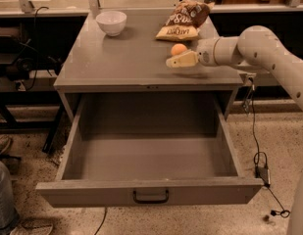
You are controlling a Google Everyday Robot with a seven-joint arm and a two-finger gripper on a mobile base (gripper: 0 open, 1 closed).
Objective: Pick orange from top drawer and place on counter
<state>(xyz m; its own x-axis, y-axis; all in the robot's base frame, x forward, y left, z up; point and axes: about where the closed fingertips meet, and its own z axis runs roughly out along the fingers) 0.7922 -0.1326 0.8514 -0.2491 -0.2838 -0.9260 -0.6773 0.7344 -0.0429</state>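
Observation:
The orange [179,49] sits on the counter [126,58] at its right side, just in front of a chip bag. My gripper [174,56] reaches in from the right at the orange, low over the counter. Its near cream finger [181,61] lies just in front of the orange and the far finger is hidden behind the fruit. The gripper looks open, with the orange between the fingers. The top drawer [151,155] is pulled fully out below the counter, with nothing in it. Its dark pull handle [150,197] is at the front centre.
A white bowl [111,22] stands at the counter's back left. A brown and yellow chip bag [184,19] lies at the back right. A cable [256,146] hangs to the floor at the right of the cabinet. A person's leg and shoe [6,199] are at the lower left.

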